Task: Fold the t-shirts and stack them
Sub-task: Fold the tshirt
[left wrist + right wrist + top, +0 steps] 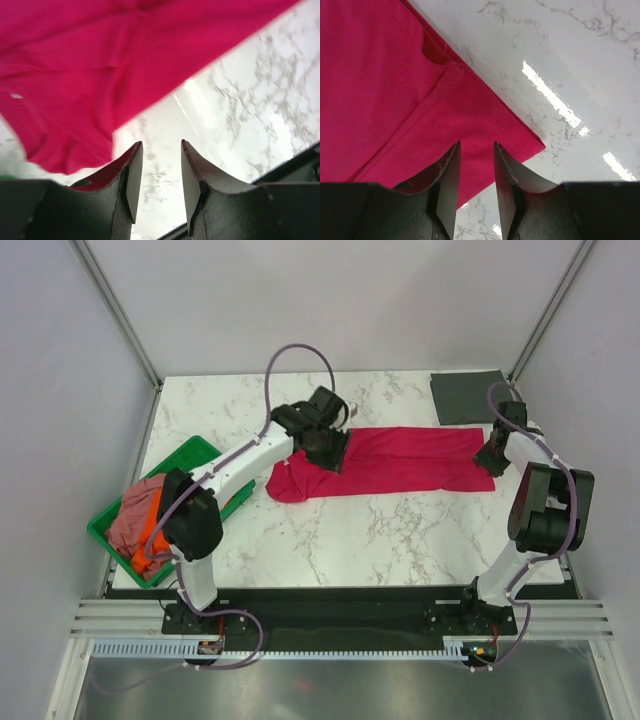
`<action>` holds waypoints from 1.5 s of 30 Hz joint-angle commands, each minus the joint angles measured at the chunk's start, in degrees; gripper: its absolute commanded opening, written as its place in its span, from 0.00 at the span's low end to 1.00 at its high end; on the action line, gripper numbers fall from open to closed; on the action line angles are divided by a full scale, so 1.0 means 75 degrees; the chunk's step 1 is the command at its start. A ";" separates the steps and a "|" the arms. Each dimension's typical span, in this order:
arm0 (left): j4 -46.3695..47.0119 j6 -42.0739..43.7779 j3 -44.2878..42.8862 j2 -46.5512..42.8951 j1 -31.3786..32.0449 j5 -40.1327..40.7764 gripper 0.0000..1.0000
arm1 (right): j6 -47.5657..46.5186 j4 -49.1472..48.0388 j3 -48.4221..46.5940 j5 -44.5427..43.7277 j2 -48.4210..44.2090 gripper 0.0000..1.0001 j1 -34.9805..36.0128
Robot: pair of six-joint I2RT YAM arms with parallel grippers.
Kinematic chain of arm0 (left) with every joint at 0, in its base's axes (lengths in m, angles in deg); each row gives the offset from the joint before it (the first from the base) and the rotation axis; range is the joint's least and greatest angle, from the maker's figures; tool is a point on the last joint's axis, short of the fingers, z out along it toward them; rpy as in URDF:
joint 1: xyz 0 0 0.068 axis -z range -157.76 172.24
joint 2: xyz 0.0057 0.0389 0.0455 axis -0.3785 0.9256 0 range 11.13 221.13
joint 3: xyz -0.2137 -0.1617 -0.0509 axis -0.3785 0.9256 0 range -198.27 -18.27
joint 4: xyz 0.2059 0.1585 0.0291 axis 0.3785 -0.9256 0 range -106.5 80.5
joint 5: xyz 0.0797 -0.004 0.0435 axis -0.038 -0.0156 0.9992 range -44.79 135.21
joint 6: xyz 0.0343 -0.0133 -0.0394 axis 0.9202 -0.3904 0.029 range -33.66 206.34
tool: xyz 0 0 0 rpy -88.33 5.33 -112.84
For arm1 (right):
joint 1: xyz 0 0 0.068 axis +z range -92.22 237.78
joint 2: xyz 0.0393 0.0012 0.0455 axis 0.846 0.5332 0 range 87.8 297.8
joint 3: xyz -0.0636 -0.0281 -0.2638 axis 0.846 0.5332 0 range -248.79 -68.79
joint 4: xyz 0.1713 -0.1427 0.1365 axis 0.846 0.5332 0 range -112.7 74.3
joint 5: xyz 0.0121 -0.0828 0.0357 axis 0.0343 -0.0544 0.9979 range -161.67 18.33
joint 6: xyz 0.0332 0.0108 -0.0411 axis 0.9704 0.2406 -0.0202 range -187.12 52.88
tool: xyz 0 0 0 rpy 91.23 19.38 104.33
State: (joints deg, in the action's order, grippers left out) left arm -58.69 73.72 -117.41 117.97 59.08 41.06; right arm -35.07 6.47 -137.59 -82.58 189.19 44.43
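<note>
Crimson-red t-shirt (400, 460) lies banded across marble table (400, 540), near hem well apart from front edge; left gripper (161, 144) and right gripper (476, 144) (both released, empty) hover at its ends.

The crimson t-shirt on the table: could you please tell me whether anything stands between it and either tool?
Nothing visible does. The left tool hangs open by the left part of the crimson t-shirt, and the right tool is open over its right corner, with no other thing in the gap.
</note>
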 commanded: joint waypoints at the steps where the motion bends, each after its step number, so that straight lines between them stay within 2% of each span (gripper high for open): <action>1: 0.0195 -0.0438 0.0525 0.0155 0.0559 -0.0292 0.44 | 0.0086 -0.0326 0.0044 0.0132 0.0262 0.40 -0.0014; 6: 0.0394 -0.0801 0.1180 0.0472 0.0655 0.0527 0.44 | 0.0004 -0.0327 0.0301 -0.0290 0.0392 0.39 -0.0084; 8: 0.0394 -0.0976 0.1369 0.0612 0.0654 0.1356 0.44 | -0.0066 -0.0327 0.0441 -0.0453 0.0416 0.39 -0.0154; 11: 0.0383 -0.1245 0.1802 0.0753 0.0514 0.2015 0.44 | -0.0219 -0.0327 0.0524 -0.0548 0.0474 0.39 -0.0260; 17: 0.0371 -0.1550 0.2447 0.0883 0.0350 0.2590 0.44 | -0.0488 -0.0315 0.0664 -0.0735 0.0240 0.38 -0.0330; 24: 0.0383 -0.1587 0.2893 0.0496 0.0256 0.2591 0.44 | -0.0547 -0.0280 0.0864 -0.0912 0.0064 0.38 -0.0389; 33: 0.0079 -0.1563 0.2823 -0.0839 0.0198 0.1960 0.46 | -0.0488 -0.0022 0.0981 -0.0491 -0.0849 0.41 -0.0389; 36: 0.0078 -0.1364 0.2788 -0.1530 -0.0141 0.1094 0.47 | -0.0617 -0.0115 0.0865 -0.0116 -0.1236 0.44 -0.0237; 38: 0.0090 -0.1364 0.2660 -0.1811 -0.0679 0.1091 0.47 | -0.0874 -0.0464 0.0736 0.0188 -0.1423 0.44 0.0102; 39: 0.0090 -0.1364 0.2589 -0.2045 -0.0890 0.1091 0.47 | -0.0968 -0.0676 0.0724 0.0608 -0.1505 0.44 0.0289; 41: 0.0090 -0.0851 0.2309 -0.2141 -0.1617 -0.0681 0.50 | -0.1516 -0.1760 0.0828 0.1311 -0.1705 0.45 0.1026; 42: 0.0078 -0.0802 0.2215 -0.2152 -0.1886 -0.0945 0.50 | -0.1763 -0.2162 0.0864 0.1767 -0.1752 0.46 0.1319; 43: 0.0090 -0.0790 0.2144 -0.2164 -0.2411 -0.1261 0.50 | -0.1986 -0.2549 0.0864 0.2607 -0.1810 0.46 0.2053; 44: 0.0136 -0.0801 0.2062 -0.2164 -0.2671 -0.1891 0.50 | -0.2673 -0.3133 0.0864 0.2651 -0.1846 0.49 0.2513; 45: 0.0241 -0.0871 0.2038 -0.2118 -0.3126 -0.2489 0.50 | -0.3063 -0.3464 0.0783 0.2349 -0.1834 0.50 0.3527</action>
State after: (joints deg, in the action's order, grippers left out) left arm -57.34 65.04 -99.99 102.94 42.08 37.79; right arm -46.85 -6.19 -130.22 -73.08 177.62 57.24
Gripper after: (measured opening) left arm 0.501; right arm 0.484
